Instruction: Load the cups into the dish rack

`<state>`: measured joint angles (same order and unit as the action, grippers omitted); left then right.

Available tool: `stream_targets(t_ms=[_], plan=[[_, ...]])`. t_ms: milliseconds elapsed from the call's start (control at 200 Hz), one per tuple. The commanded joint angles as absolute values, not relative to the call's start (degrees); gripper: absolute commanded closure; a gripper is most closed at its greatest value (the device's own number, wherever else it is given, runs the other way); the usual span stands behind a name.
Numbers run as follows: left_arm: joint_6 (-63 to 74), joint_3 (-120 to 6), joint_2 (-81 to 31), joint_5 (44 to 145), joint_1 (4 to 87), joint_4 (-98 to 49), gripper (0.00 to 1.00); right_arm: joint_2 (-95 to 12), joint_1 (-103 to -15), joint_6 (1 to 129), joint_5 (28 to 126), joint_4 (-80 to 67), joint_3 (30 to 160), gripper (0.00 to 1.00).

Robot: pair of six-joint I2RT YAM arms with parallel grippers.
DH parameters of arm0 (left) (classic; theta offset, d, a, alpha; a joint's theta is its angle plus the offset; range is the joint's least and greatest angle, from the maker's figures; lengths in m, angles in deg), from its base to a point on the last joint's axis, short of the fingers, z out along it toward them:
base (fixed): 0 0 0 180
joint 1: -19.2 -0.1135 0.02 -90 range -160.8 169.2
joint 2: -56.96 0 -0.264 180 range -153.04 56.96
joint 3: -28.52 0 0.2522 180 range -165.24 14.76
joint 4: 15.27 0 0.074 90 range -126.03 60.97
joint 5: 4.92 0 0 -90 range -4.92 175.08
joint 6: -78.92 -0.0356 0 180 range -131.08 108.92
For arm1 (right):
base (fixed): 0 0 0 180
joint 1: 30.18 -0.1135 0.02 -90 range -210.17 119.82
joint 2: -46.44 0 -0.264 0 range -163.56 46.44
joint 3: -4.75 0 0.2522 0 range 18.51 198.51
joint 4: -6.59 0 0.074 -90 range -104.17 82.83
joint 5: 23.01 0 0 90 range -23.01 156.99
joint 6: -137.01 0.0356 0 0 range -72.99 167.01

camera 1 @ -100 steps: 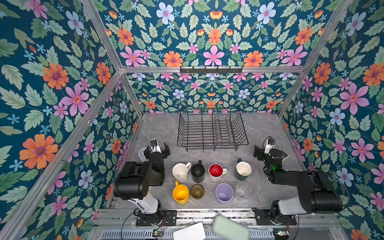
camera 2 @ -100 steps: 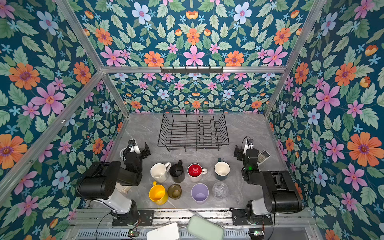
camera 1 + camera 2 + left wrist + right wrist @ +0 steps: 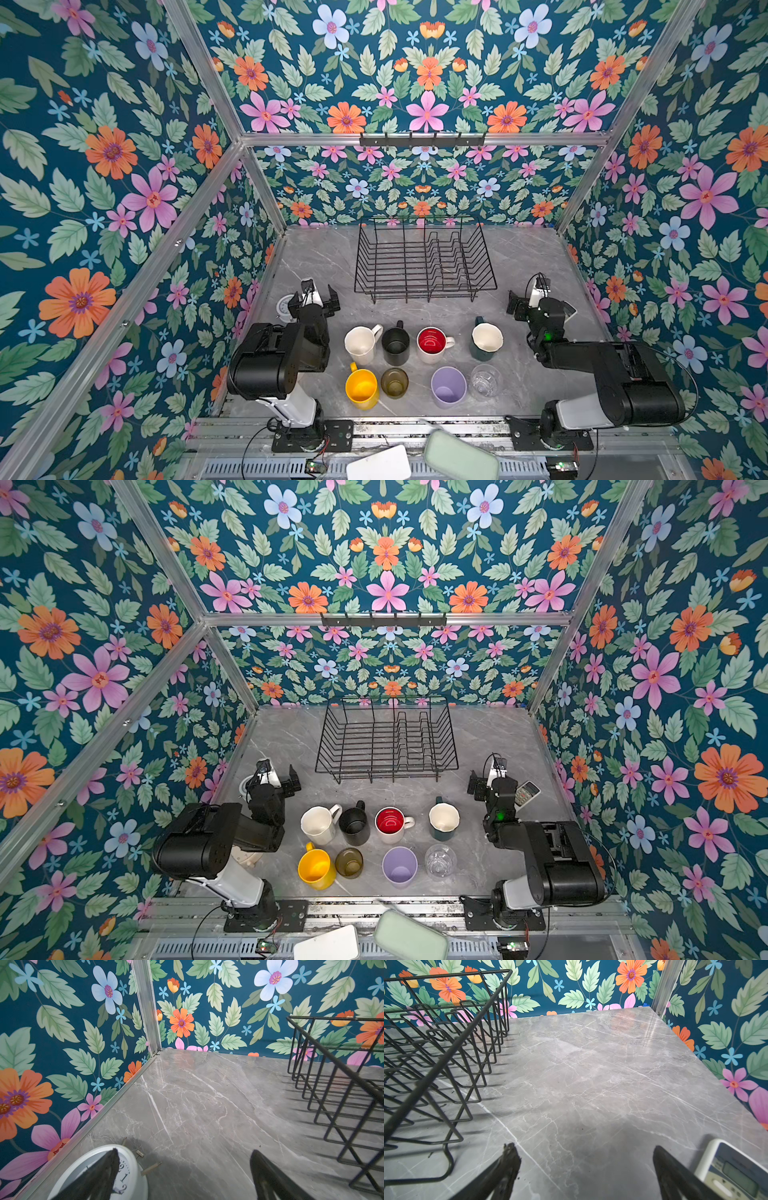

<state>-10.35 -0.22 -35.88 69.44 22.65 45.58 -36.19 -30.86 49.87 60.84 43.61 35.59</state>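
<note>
Left wrist view: wire dish rack on veined marble tabletop.

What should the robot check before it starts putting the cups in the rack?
1. Open and empty left gripper and right gripper: ok.
2. Nothing inside the dish rack: ok.
3. All eight cups upright on the table, from white mug to clear glass: ok.
4. Finger room between white mug and black mug: cannot tell; they look very close.
5. Stray clock and remote away from the cups, at the table's edges: ok.
</note>
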Motion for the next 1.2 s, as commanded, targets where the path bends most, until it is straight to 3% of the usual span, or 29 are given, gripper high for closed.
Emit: stream_targets(t_ms=[0, 520, 585, 670, 820, 980, 1105, 1195], plan=[[-10.64, -0.36, -36.01, 69.31, 22.70, 46.15, 0.00, -36.17, -30.93, 49.83, 60.27, 44.69, 35.81, 0.01], [-10.45, -0.48, -34.22, 69.28, 22.46, 44.89, 0.00, -36.04, -30.35, 50.18, 60.49, 44.53, 35.94, 0.01], [-10.13, -2.47, -29.50, 68.23, 22.51, 36.87, 0.00, -33.16, -30.45, 50.99, 57.26, 41.87, 36.58, 0.01], [-8.14, -7.15, -23.16, 65.15, 22.50, 24.21, 0.00, -24.14, -30.44, 54.09, 54.65, 19.51, 43.85, 0.01], [3.69, -12.24, -9.76, 65.20, 22.46, 6.51, 0.00, -14.96, -30.43, 72.41, 52.55, -3.37, 54.41, 0.01], [8.73, -15.45, 3.47, 69.86, 22.39, -8.32, 0.00, -11.13, -30.35, 73.82, 64.78, -3.24, 53.54, 0.02], [6.58, -19.71, 9.79, 74.20, 22.37, -18.56, 0.00, -13.99, -30.35, 69.96, 74.98, -7.21, 57.72, 0.14], [3.32, -22.15, 11.63, 75.70, 22.41, -22.90, 0.00, -17.96, -30.36, 67.90, 76.92, -14.42, 63.25, 0.21]])
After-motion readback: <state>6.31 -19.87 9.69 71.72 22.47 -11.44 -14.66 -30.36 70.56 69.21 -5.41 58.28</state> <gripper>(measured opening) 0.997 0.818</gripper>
